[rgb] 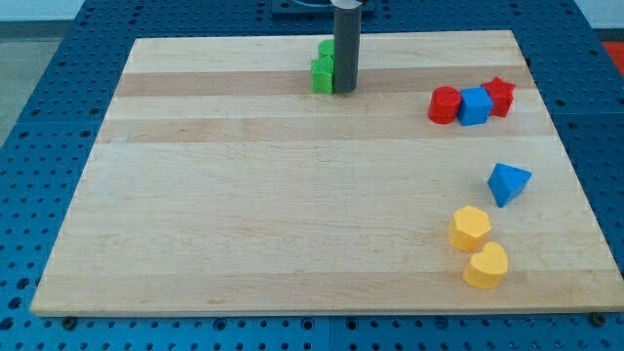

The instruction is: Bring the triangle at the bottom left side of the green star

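Our arm ends in a bare rod without jaws, holding nothing; my tip [344, 91] rests on the wooden board [244, 214], touching the green blocks [322, 70] just to its left, their shapes unclear. The blue triangle [508, 182] lies well apart, toward the view's lower right of my tip, below the red cylinder [444, 104], blue cube [475, 106] and red block [500, 96], above two yellow blocks [478, 249]
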Controlling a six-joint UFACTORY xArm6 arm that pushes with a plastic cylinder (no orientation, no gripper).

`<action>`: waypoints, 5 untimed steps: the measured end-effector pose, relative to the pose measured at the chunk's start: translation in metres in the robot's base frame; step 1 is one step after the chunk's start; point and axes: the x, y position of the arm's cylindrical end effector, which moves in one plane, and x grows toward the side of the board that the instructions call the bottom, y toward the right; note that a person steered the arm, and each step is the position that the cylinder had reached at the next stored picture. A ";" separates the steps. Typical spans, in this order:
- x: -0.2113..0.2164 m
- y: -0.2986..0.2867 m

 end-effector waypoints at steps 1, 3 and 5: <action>0.014 0.000; 0.086 0.000; 0.107 0.000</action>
